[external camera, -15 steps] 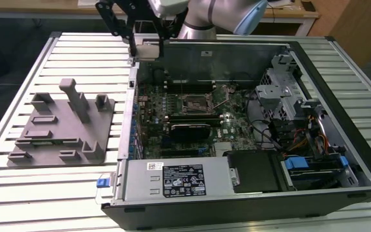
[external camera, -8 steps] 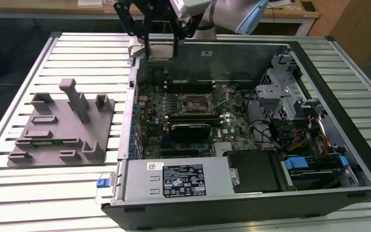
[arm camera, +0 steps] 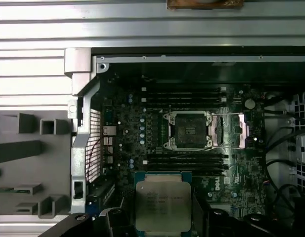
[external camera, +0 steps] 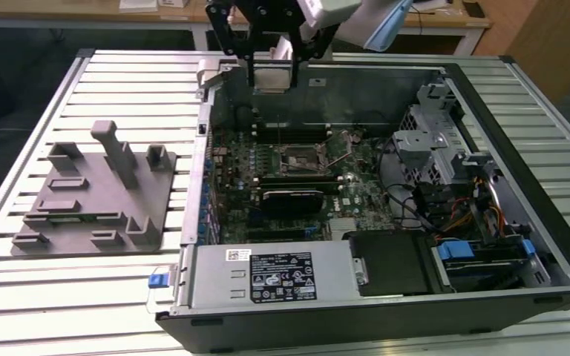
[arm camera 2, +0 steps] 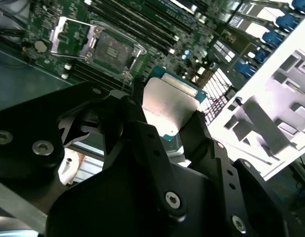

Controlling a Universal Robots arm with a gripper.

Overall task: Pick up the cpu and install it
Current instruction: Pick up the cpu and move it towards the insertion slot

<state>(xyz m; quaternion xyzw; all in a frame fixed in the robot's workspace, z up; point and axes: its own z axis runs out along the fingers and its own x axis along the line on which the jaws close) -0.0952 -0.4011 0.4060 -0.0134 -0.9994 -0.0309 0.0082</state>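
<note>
1 cpu (external camera: 270,76), a flat square chip with a pale silvery metal lid and a thin green rim, is clamped by 2 opposite edges between the black, bolted fingers (arm camera 2: 147,143) of the gripper (external camera: 273,73); the jaws are closed on it and it hangs in the air over the far end of the open computer case (external camera: 552,193). In both wrist views the cpu (arm camera 2: 169,106) (arm camera: 162,205) sits lid-up in the gripper (arm camera 2: 167,116) (arm camera: 162,219), well above the board.

Inside the case lies a green motherboard (external camera: 355,196), densely studded; near its middle is the square socket (external camera: 298,156) (arm camera: 188,129) (arm camera 2: 110,49), its metal frame bright, its load plate (arm camera: 232,131) swung open beside it; long dark memory slots (arm camera: 184,94) run on 2 sides of it. A black ribbed block (external camera: 290,202) stands just near of the socket; a silvery box with a label (external camera: 270,274) fills the near end; a perforated metal cage (external camera: 429,141) and blue clips (external camera: 459,250) are on the exterior view's right.

On the exterior view's left, outside the case, a grey matte plastic fixture (external camera: 97,200) with upright posts rests on the slatted metal table (external camera: 67,297).
</note>
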